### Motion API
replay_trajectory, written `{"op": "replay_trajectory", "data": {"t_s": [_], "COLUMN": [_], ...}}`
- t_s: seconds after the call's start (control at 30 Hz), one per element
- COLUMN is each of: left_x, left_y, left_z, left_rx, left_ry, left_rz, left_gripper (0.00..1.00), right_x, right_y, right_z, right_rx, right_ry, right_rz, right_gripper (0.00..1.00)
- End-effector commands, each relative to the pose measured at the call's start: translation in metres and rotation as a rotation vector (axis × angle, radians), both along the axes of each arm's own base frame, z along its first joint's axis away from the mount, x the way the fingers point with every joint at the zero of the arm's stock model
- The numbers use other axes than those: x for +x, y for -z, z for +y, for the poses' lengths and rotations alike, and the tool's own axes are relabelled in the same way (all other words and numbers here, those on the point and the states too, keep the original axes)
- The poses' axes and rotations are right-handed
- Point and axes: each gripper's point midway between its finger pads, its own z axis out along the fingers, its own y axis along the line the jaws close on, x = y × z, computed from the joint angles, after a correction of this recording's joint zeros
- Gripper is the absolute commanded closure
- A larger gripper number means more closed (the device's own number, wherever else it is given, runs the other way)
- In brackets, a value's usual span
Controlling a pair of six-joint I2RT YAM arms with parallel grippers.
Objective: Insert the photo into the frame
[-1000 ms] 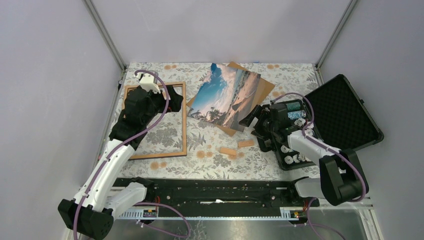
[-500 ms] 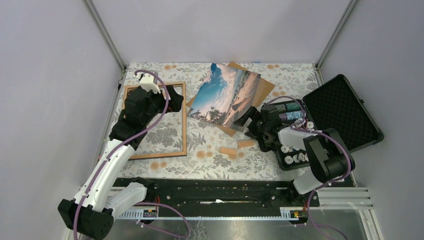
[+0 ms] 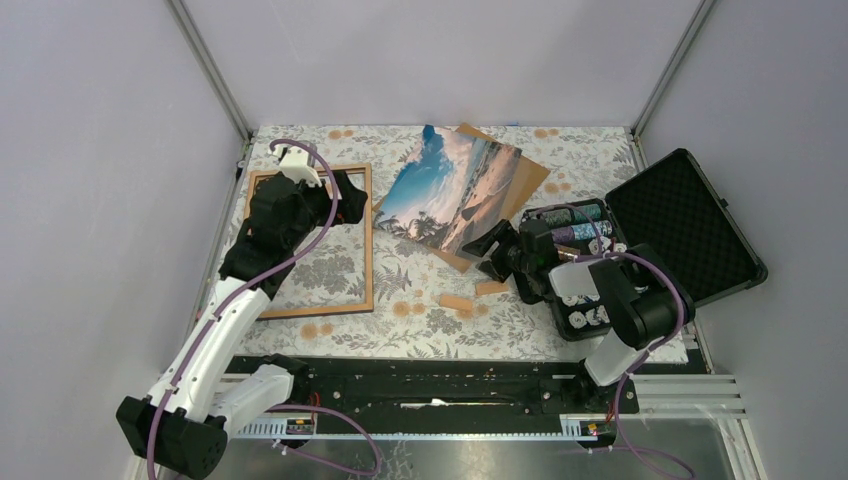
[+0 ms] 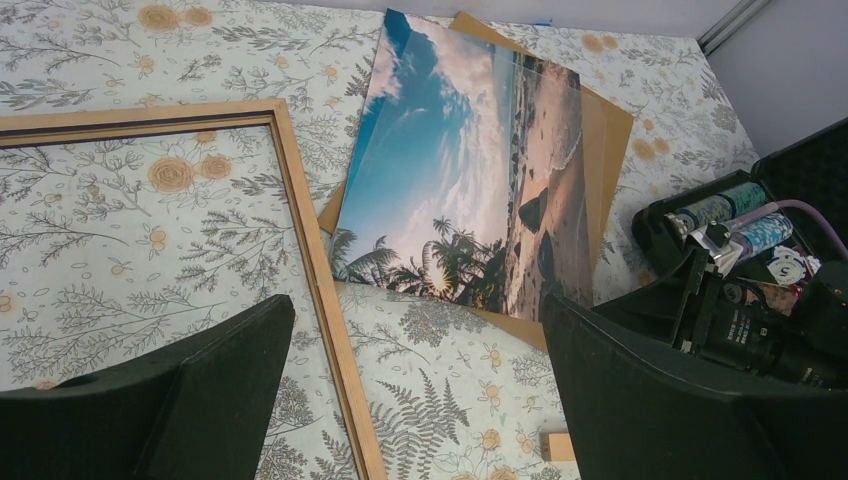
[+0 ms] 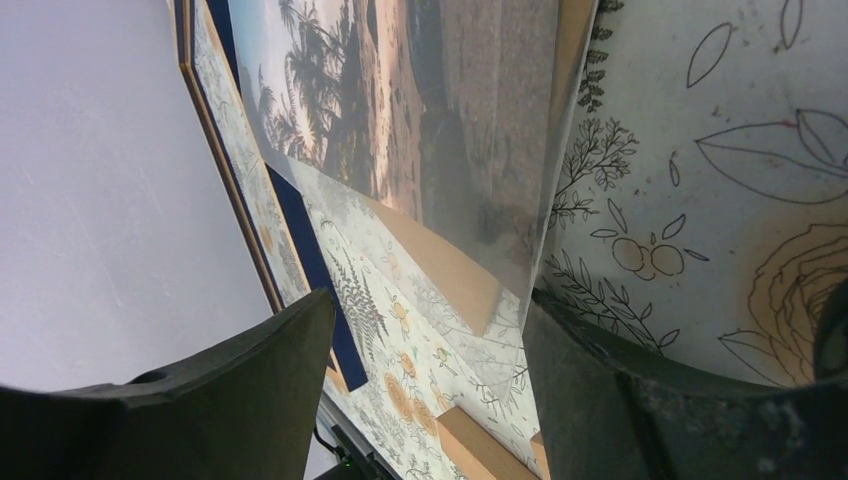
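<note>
Right wrist view puts your right gripper (image 5: 428, 305), jaws wide and empty, at the near corner of the photo (image 5: 420, 120), lying on the backing board (image 5: 440, 265) just beside the frame (image 3: 369, 240) (thin, glossy, probably floppy and slippery), so pinch that corner lightly.

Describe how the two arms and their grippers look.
The left arm and right arm are black with white segments, each trailing a looping purple cable. The left gripper and right gripper have broad, matte black fingers.
</note>
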Motion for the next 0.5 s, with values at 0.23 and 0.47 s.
{"op": "replay_trajectory", "data": {"t_s": [0.23,0.47], "left_x": [0.003,0.003], "left_y": [-0.017,-0.016], "left_z": [-0.005,-0.006], "left_rx": [-0.025,-0.025], "left_ry": [0.017,0.018], "left_rz": [-0.042,-0.041], "left_gripper": [0.01,0.01], "right_x": [-0.007,0.0], "right_y": [-0.041,-0.054], "right_z": [0.006,0.001], "right_rx": [0.118,0.127], "right_ry": [0.02,0.07], "right_rz": [-0.065,-0.107], "right_gripper": [0.28,0.36]}}
